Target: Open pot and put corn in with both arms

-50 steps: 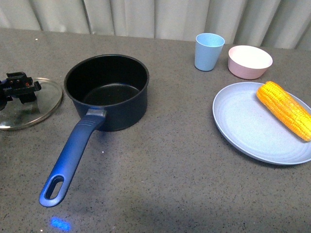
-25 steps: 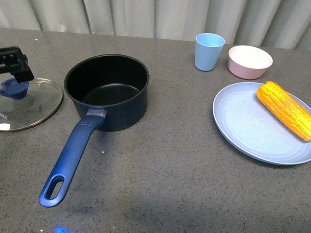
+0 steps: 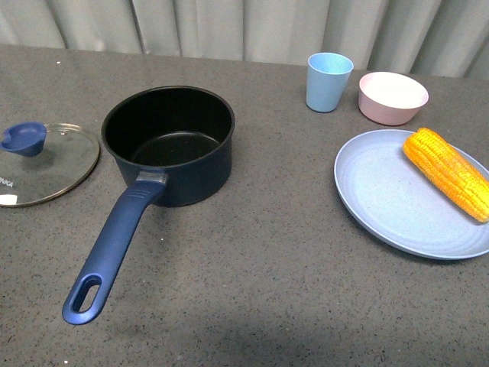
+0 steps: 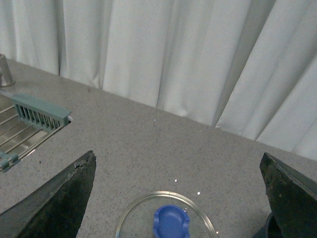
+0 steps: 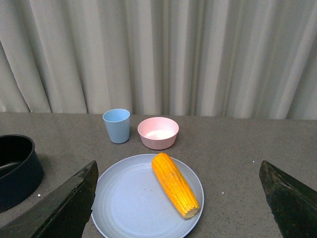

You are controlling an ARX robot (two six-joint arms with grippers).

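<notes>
The dark navy pot [image 3: 170, 143] stands open on the grey counter, its black inside empty and its long blue handle [image 3: 107, 256] pointing toward me. Its glass lid [image 3: 37, 163] with a blue knob lies flat to the pot's left. It also shows in the left wrist view [image 4: 168, 220], below my open, empty left gripper [image 4: 181, 198]. The yellow-orange corn [image 3: 449, 172] lies on a light blue plate [image 3: 397, 202] at the right. In the right wrist view the corn [image 5: 176, 184] lies ahead of my open, empty right gripper [image 5: 178, 198]. Neither gripper shows in the front view.
A light blue cup [image 3: 328, 81] and a pink bowl [image 3: 393, 97] stand behind the plate. A sink with a green-edged rack [image 4: 34, 124] lies beyond the lid in the left wrist view. Curtains hang along the counter's far edge.
My left gripper, which was on the lid's knob, has lifted off it and left the front view. The lid now lies alone on the counter.
</notes>
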